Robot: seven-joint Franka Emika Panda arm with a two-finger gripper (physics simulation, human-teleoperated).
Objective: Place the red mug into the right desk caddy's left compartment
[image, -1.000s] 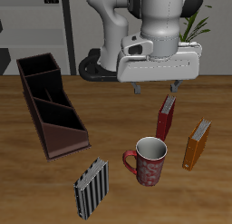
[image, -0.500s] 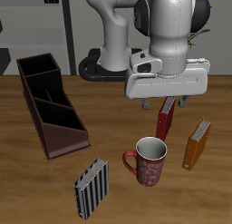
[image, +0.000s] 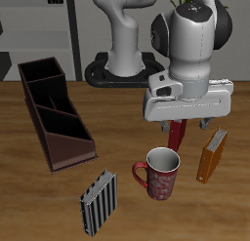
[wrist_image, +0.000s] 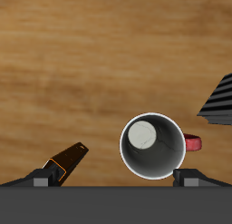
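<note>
The wooden tabletop (image: 39, 201) carries everything, and the arm's pale bulk hangs over its middle. The right desk caddy (image: 54, 110) lies along one side as a long maroon box running front to back, its walls sloping from tall at the far end down to low at the end nearest the front edge. That low end is the left compartment (image: 71, 147), open on top and with nothing in it, well apart from the mug; the low walls there should make it the easiest section to lower something into.

The claw (image: 186, 125) hovers above the red mug (image: 159, 173) and a little behind it, not touching. Its fingers (image: 160, 129) hang spread, wider than the mug's mouth, and in the wrist view one tip sits by the rim and the other by the orange book, so it is wide and holding nothing. That stance reads as lining up for a grasp from above.

The mug stands upright near the front edge, mouth up, with its handle (image: 140, 172) pointing toward the caddy side, which leaves the rim free for the fingers.

A slim red book (image: 177, 135) stands just behind the mug and an orange book (image: 211, 154) beside it; a striped grey book (image: 99, 205) stands nearer the front. The red book is close enough to crowd a descending finger
</note>
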